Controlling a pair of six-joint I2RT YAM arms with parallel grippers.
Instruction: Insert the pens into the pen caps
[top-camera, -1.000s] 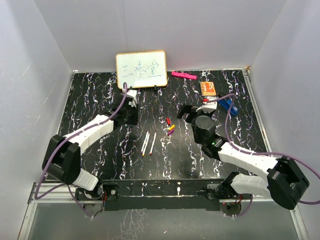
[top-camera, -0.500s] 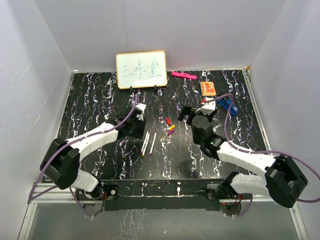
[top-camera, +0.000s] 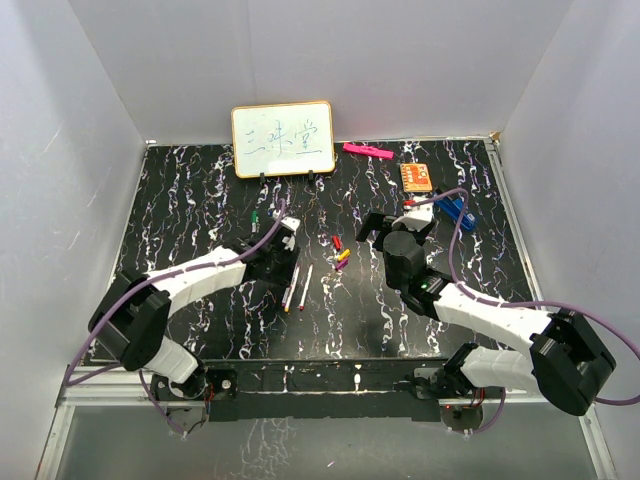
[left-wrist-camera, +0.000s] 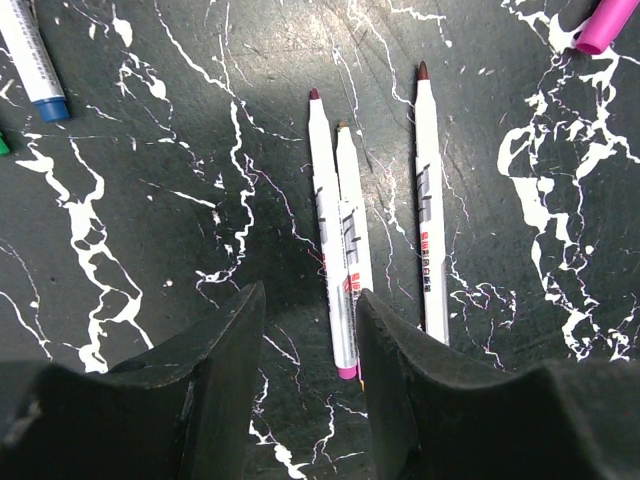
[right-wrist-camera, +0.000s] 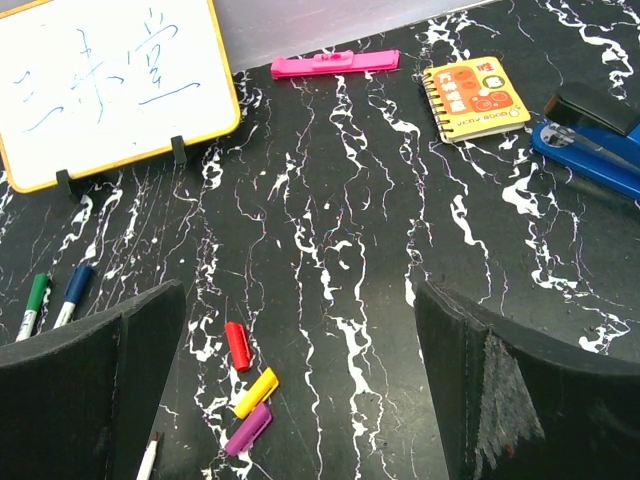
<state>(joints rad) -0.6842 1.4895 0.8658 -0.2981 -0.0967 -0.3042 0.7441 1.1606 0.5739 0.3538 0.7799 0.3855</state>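
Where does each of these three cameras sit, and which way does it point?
Top external: above and behind, looking down on the black marbled table; left arm and right arm show whole.
Left wrist: on the left arm, looking down past the left gripper at three white uncapped pens.
Right wrist: on the right arm, looking ahead past the open right gripper at red, yellow and purple caps and a framed whiteboard.
Shared: top and right-wrist views both show whiteboard and caps.

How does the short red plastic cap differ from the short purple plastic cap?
The red plastic cap lies alone; the purple plastic cap lies close beside a yellow cap. In the right wrist view the red cap runs nearly top to bottom, the purple cap slants. Both lie flat, without pens.
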